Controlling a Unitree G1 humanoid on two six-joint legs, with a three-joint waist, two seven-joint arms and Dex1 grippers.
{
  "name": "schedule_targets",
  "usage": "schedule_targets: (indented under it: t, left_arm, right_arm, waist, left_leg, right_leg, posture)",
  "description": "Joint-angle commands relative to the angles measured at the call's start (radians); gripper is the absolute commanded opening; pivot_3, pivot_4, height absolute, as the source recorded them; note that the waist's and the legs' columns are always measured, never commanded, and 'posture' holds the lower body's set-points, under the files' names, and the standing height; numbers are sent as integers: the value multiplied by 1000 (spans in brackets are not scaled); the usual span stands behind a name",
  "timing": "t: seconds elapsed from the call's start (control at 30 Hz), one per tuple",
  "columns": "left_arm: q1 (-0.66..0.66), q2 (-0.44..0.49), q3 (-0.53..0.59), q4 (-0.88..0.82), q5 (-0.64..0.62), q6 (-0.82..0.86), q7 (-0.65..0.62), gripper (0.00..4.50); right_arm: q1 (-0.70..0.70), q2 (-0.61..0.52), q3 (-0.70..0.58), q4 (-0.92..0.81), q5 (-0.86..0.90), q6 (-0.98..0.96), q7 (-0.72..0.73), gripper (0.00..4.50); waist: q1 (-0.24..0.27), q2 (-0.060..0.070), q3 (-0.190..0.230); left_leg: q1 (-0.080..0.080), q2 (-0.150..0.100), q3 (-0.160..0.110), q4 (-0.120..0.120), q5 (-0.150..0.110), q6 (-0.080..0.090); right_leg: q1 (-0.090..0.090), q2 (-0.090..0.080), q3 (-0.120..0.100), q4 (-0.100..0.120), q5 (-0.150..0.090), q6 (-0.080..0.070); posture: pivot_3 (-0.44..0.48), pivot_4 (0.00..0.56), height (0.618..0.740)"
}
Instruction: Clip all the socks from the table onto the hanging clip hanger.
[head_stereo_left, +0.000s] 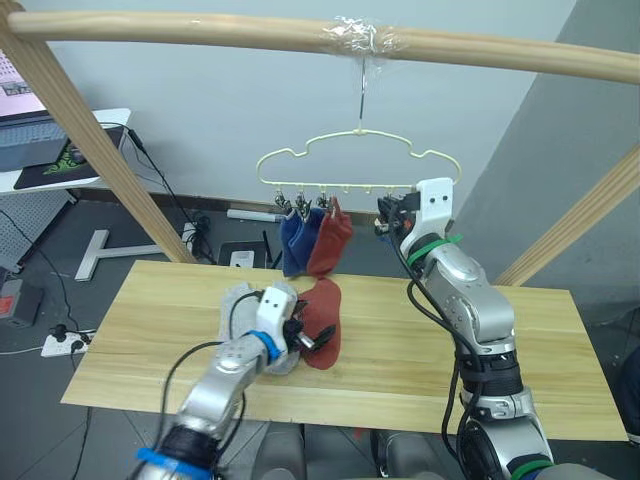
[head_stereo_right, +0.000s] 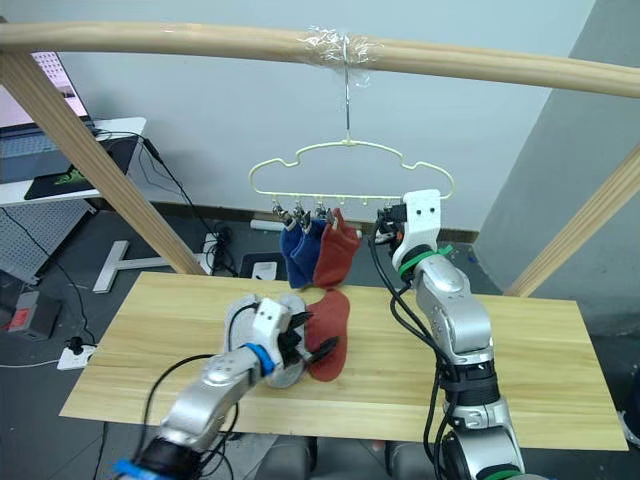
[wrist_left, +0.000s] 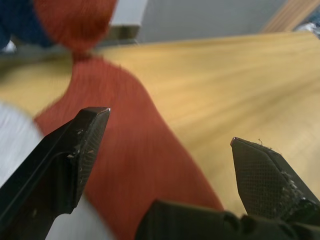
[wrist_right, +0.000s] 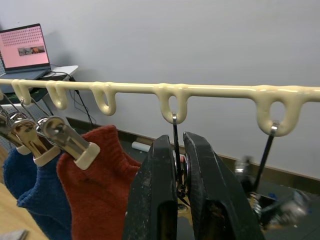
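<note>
Black fingers of the left hand (head_stereo_left: 312, 338) stand apart just above the table (head_stereo_left: 520, 350), over the rust red sock (head_stereo_left: 325, 325) that lies flat on the planks; one fingertip is over the red fabric and the other over bare wood. Just behind that hand, on its outer side, two light grey socks (head_stereo_left: 235, 300) lie in a heap, touching the red one.

Wide and plank-topped, the table stretches well beyond both hands. Above it runs a thick wooden pole (head_stereo_left: 200, 30), and from the pole the pale yellow clip hanger (head_stereo_left: 355, 160) hangs by its hook. The right hand (wrist_right: 179, 165) is raised to the hanger's lower bar, its fingers pressed together on the thin wire of a metal clip (wrist_right: 176, 150) that dangles from one of the loops.

Beside that hand, toward the left arm, three socks hang from clips: another rust red sock (wrist_right: 100, 185) nearest, then two blue socks (wrist_right: 35, 185) beyond it. On the hand's other side a further clip (wrist_right: 267, 150) hangs from its loop.
</note>
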Motion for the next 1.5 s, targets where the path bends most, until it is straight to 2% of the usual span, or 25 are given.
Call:
schedule_targets:
  t: [0.03,0.13,0.23,0.27,0.37,0.5,0.73,0.87,0.97,1.1,1.23,1.5]
  left_arm:
    - [-92,-54,1,183,73,-85,76,4500]
    - [-148,-71,3,316,123,-105,111,4500]
    - [-173,-79,-8,387,142,-92,74,4500]
    - [-168,-80,0,389,135,-73,62,4104]
    - [-157,-77,27,390,116,-29,37,3304]
    - [-142,-84,48,375,98,-46,-2,2165]
    - [-94,-128,49,236,59,-68,-65,104]
    - [-58,-177,67,95,-20,-50,-119,21]
    - [-44,-220,86,-44,-128,13,-168,21]
    - [-80,-261,118,-191,-208,57,-142,21]
    - [-134,-283,118,-222,-223,83,-119,21]
    - [-187,-306,115,-194,-224,80,-105,21]
  right_arm:
    - [17,12,4,-50,6,18,-23,15]
    - [25,9,10,-63,1,21,-28,15]
    - [24,2,6,-67,1,25,-30,15]
    - [23,-2,1,-69,2,28,-30,0]
    - [20,-13,-11,-74,5,34,-33,0]
    - [20,-17,-14,-65,5,28,-37,0]
    - [6,-32,-27,-58,20,33,-23,0]
    - [-19,-54,-92,-87,94,135,-6,0]
    - [-71,-38,-207,-124,216,334,-52,0]
    - [-184,4,-410,-146,376,622,-143,0]
    - [-287,97,-594,-143,469,775,-252,0]
    - [-326,152,-668,-174,503,878,-322,0]
  waist:
    - [-3,1,-1]
    - [-7,1,-2]
    - [-9,1,-2]
    - [-9,1,-2]
    - [-9,1,-3]
    - [-11,2,-6]
    - [-10,3,-6]
    - [-7,3,-6]
    - [-7,3,-6]
    - [-8,3,-6]
    - [-9,3,-6]
    - [-9,3,-6]
  left_leg:
    - [0,0,0,0,0,0]
    - [0,0,0,0,0,0]
    - [0,0,0,-1,0,0]
    - [0,0,0,-1,0,0]
    - [0,0,0,-1,0,0]
    - [0,0,0,-1,0,0]
    - [0,0,0,-1,0,0]
    - [0,0,-1,-1,0,0]
    - [0,0,-1,-1,0,0]
    - [0,0,-1,0,0,1]
    - [0,0,-2,0,0,1]
    - [-2,0,-2,-1,0,1]
  right_leg:
    - [0,0,0,0,0,1]
    - [0,0,0,0,1,1]
    - [0,1,0,0,1,1]
    - [0,1,0,0,1,1]
    - [0,0,0,0,1,1]
    - [0,0,0,0,1,1]
    - [1,0,0,0,1,1]
    - [0,0,0,0,1,1]
    - [0,1,0,1,1,1]
    - [1,0,0,1,1,1]
    - [1,1,0,1,1,1]
    - [0,1,-1,-1,1,1]
  posture:
    - [111,143,740]
    - [93,148,740]
    - [93,148,740]
    - [82,152,740]
    - [77,154,740]
    - [81,158,740]
    - [90,160,740]
    - [92,160,740]
    - [93,162,740]
    - [92,160,740]
    - [95,158,740]
    - [82,156,740]
